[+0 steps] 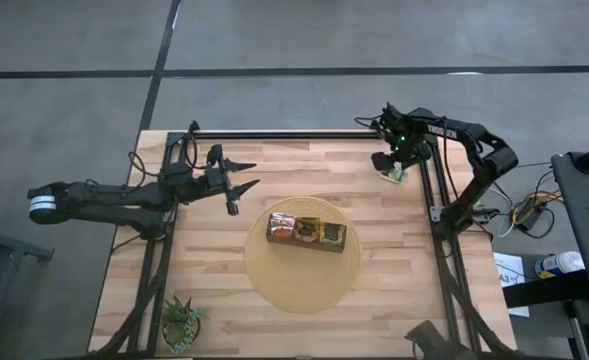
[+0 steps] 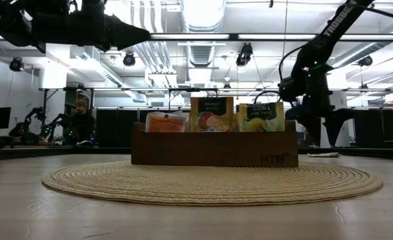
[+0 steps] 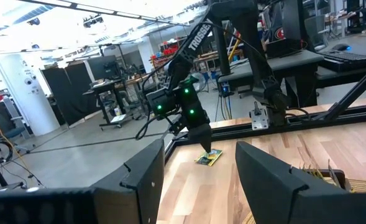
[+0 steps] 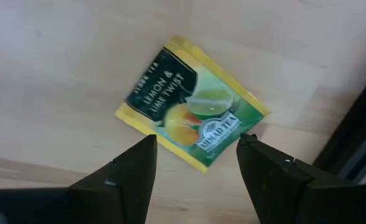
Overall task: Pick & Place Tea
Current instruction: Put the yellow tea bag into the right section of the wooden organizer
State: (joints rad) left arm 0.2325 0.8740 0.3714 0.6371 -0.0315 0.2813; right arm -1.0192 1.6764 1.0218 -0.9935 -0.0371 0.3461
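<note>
I see the wooden box (image 2: 214,149) sitting mid woven round mat (image 2: 116,180) w/ three tea sachets (image 2: 212,114) upright in it: orange, mango, lemon-lime. Right arm (image 2: 314,80) hangs behind the box, near its lemon-lime end; left arm (image 2: 69,25) up high.

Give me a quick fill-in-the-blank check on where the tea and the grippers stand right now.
1. The right gripper hovers open above a loose ____ sachet lying flat on the table.
2. The wooden box stands on a round woven ____.
3. In the low view, ____ sachets stand upright in the box.
4. The left gripper, open, holds ____.

Missing words: green-and-yellow; mat; three; nothing
</note>
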